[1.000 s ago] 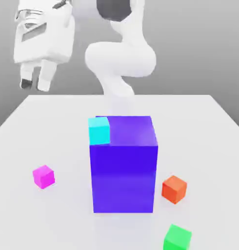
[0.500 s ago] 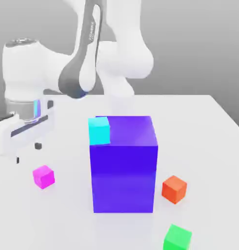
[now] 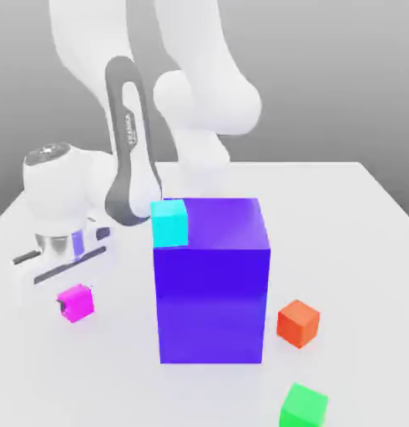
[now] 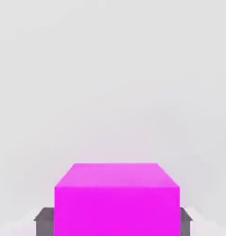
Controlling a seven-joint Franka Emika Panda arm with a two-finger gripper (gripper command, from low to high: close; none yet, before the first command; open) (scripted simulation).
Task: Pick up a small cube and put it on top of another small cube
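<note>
The small cube [image 3: 75, 303] is plain magenta-pink and rests on the white table [image 3: 325, 217], toward the exterior view's left, beside the big blue-purple block [image 3: 212, 292]. My gripper [image 3: 74, 292] has come down right over it and is shut on it. In the hand view the small cube [image 4: 117, 198] sits between my gripper [image 4: 117, 223], with a grey finger pad [image 4: 44, 222] against each of its two sides. A small cyan cube [image 3: 169, 223] lies on the top corner of the block.
An orange-red cube [image 3: 298, 323] stands on the table at the block's right. A green cube [image 3: 303, 407] lies nearer the front edge. The tall block stands between the magenta cube and these two.
The hand dropped from high at the exterior view's left down to the table and onto the magenta cube. Its jaws closed on the cube's sides.
</note>
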